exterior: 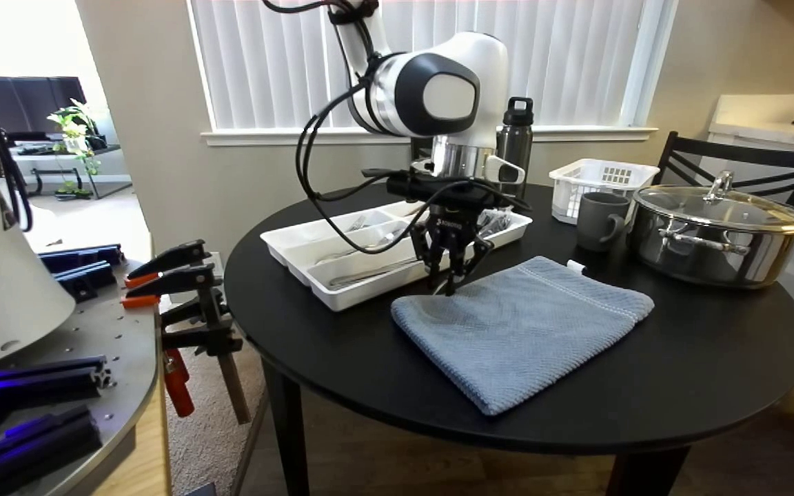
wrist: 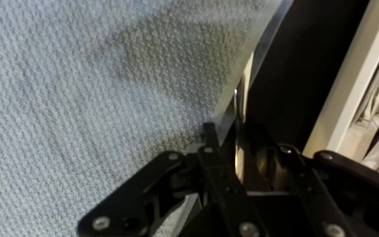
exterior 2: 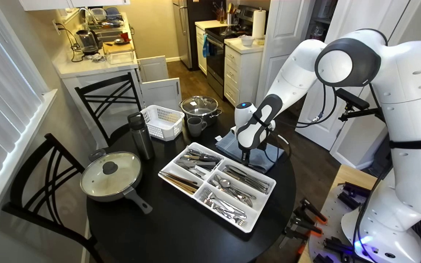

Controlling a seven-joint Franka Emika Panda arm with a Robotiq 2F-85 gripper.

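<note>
In an exterior view, the camera is facing the window blinds (exterior: pixel 576 62) across the round table (exterior: pixel 700 358), from moderately above, beyond its near edge. In an exterior view, the camera is looking down from high up, facing the stove (exterior 2: pixel 215 60) past the far edge. Both are sharing the arm (exterior: pixel 449 96) and most of the table. The wrist view is pointing down from very close, sharing the cloth (wrist: pixel 77 115) and the tray (wrist: pixel 352 75) with both.
</note>
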